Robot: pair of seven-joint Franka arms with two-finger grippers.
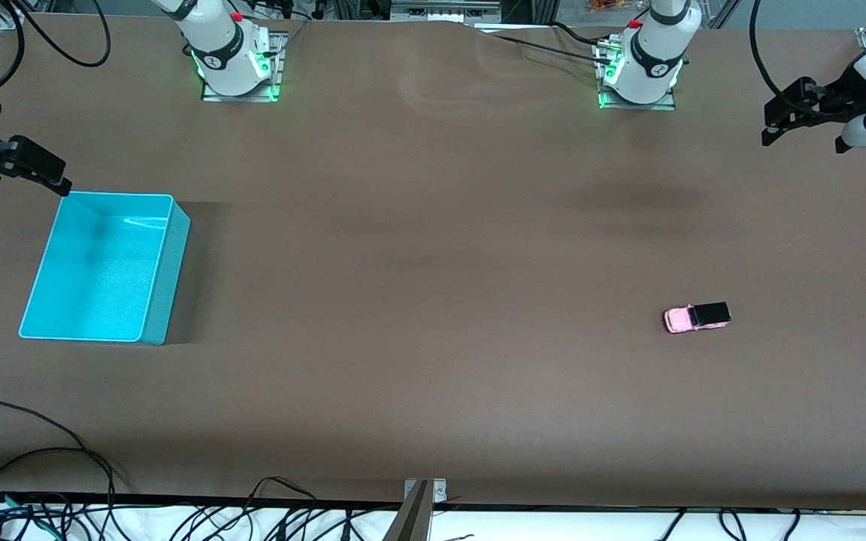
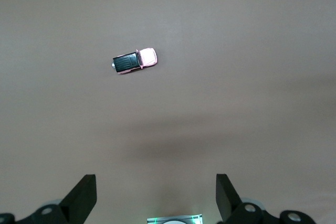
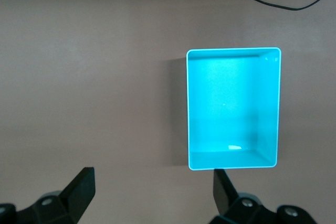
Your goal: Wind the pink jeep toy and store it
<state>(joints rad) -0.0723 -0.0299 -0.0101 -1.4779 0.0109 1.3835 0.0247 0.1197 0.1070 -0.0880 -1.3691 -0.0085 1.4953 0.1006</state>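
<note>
**A:** What does the pink jeep toy (image 1: 697,318) look like from where you sit?

**B:** I see a tiny pale pink car with a black roof and rear section, on its wheels on the brown table (image 1: 433,263), toward the left arm's end.

**A:** Which way is it lying?

**B:** Its long axis runs along the table's length, pink nose toward the right arm's end, black tail toward the left arm's end.

**A:** Anything near it?

**B:** No. The turquoise bin (image 1: 162,278) sits well apart, at the right arm's end. I have the left gripper (image 1: 779,116) up over its table end, jaws apart; the right gripper (image 1: 38,169) hangs high over the bin's end of the table, jaws apart, holding nothing.
</note>
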